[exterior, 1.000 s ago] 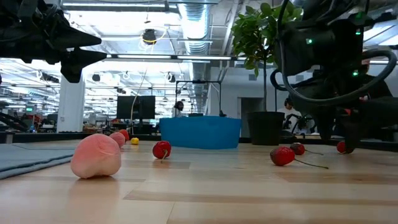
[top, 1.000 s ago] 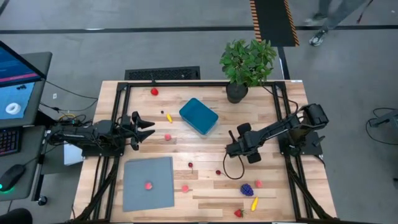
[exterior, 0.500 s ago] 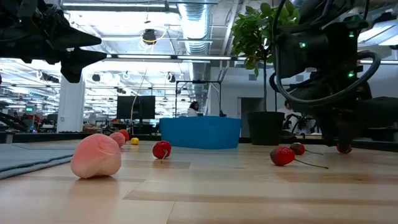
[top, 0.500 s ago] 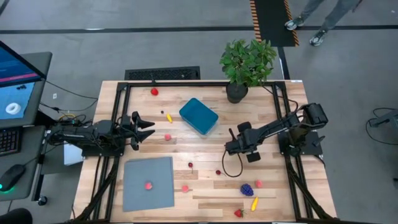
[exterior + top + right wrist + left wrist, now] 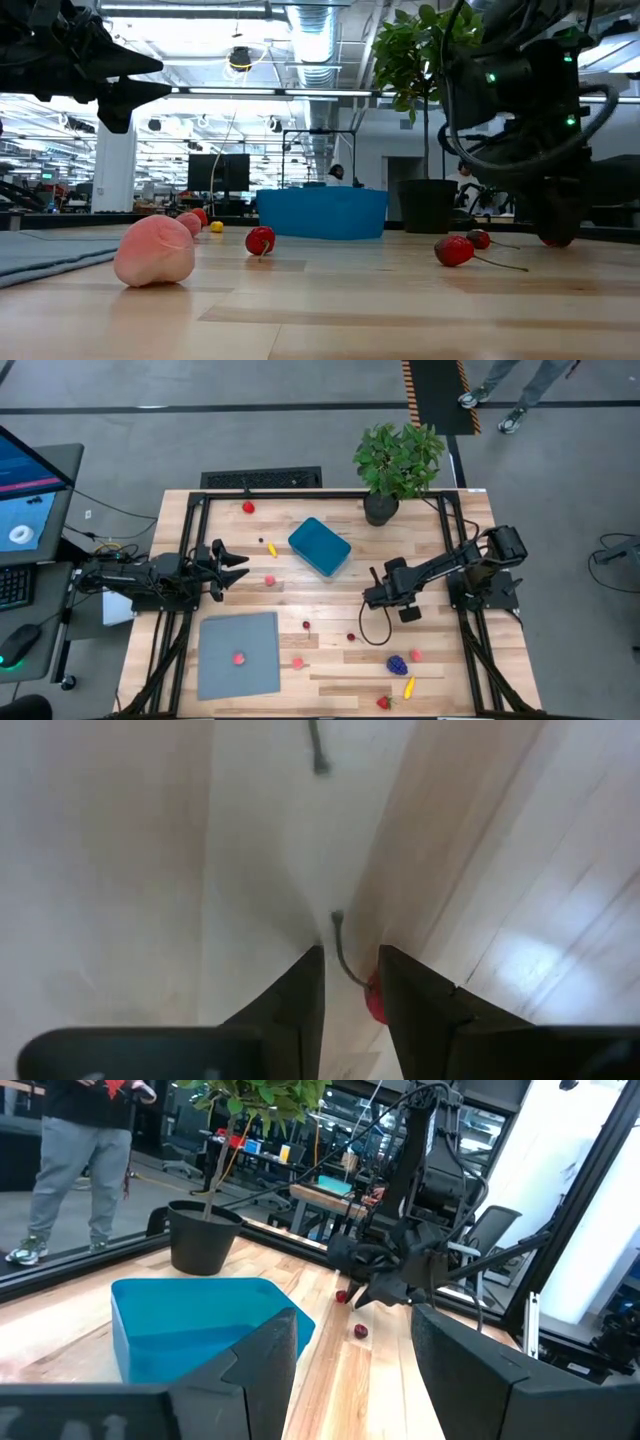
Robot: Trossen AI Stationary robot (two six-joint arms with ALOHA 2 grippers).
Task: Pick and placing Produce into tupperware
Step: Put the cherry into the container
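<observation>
My right gripper (image 5: 368,601) points steeply down at the table's right-centre, with a small red cherry (image 5: 371,1002) between its fingers. The gripper hides the cherry in the high view. The teal tupperware (image 5: 320,547) stands on its base at the far centre. Tiny produce lies scattered: cherries (image 5: 351,637), purple grapes (image 5: 397,664), a yellow piece (image 5: 408,686), pink pieces (image 5: 269,581). My left gripper (image 5: 238,564) hovers open and level at the table's left, touching nothing. My right gripper has the cherry's red body (image 5: 371,1002) between its two fingers, which come from above and slant down. In the low view the cherry (image 5: 548,240) sits low at the table top. Its thin stem (image 5: 340,935) sticks out ahead of the fingertips.
A grey square sheet (image 5: 255,670) lies at the near left with a pink piece (image 5: 239,657) on it. A potted plant (image 5: 397,460) stands at the far right edge. Black frame rails (image 5: 300,493) run round the table. A person stands beyond the far edge.
My right wrist has turned a little over the cherry without leaving its place. The cherry has stayed on the table.
</observation>
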